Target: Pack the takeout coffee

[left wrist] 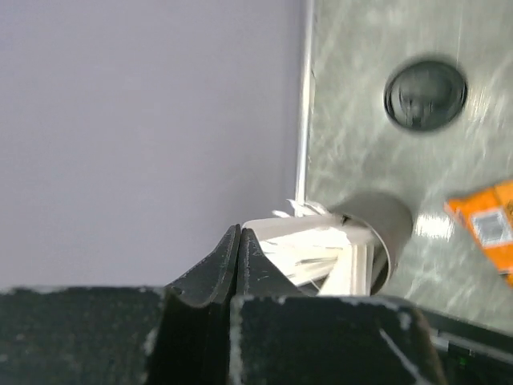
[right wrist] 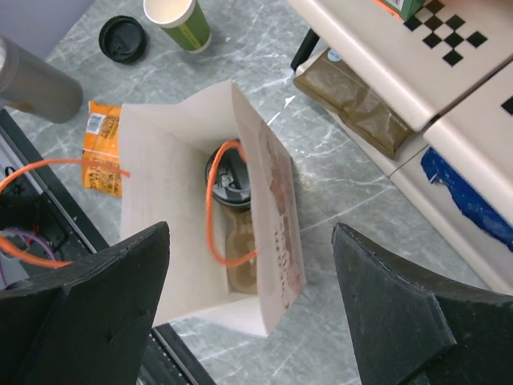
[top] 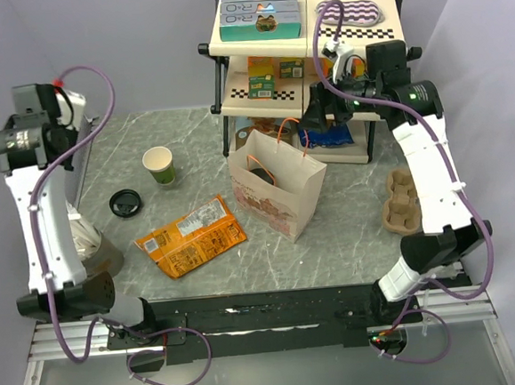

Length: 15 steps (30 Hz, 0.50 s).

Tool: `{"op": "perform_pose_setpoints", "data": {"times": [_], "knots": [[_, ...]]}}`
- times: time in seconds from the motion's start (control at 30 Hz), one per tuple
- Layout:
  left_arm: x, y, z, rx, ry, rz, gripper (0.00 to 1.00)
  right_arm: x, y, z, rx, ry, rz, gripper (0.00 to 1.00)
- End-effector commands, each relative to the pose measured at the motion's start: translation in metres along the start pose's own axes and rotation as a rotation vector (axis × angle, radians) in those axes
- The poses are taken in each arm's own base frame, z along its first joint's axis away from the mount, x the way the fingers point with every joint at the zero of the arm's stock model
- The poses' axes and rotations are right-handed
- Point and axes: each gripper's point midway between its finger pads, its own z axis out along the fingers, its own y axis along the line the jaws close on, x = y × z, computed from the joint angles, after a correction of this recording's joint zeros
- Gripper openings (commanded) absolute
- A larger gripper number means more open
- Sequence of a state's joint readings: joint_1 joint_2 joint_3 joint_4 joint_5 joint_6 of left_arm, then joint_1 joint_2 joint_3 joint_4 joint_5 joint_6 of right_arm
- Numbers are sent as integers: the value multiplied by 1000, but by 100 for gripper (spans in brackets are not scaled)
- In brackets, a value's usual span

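The coffee (right wrist: pixel 230 178) stands inside the open paper bag (right wrist: pixel 172 168) in the middle of the worktop (top: pixel 350 239), with its black lid showing from above and an orange bag handle looped across it. The right gripper (right wrist: pixel 250 241) hangs above the bag mouth, its jaws spread wide and holding nothing. The left gripper (left wrist: pixel 239 245) is up at the worktop's left edge, clenched on nothing. A lidless cup (top: pixel 159 164), a loose lid (top: pixel 125 203) and an orange packet (top: pixel 190 236) lie left of the bag
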<state>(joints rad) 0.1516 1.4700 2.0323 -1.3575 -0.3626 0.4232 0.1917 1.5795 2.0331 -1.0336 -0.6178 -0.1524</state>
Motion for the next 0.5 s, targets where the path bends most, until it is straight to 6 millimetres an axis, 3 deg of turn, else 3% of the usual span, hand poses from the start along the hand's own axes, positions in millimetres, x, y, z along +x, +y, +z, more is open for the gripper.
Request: {"op": "perform_pose_setpoints", "data": {"times": [0.0,0.13,0.27,0.37,0.47], "knots": [[-27,24,-40,-43,-160,-83,1,-11,-9,5,1,10,-30,88],[-58,45,-66,-82,-311,-81,1,-20,-13,5,17,14,-36,88],[-86,50,-85,-95,-476,-62,1,-26,-16,4,30,6,-47,89],[-112,36,-103,-7,-644,-44,1,-26,-19,4,45,1,-34,90],[-134,-1,-125,196,-826,11,1,-30,-22,2,58,-15,-11,90]]}}
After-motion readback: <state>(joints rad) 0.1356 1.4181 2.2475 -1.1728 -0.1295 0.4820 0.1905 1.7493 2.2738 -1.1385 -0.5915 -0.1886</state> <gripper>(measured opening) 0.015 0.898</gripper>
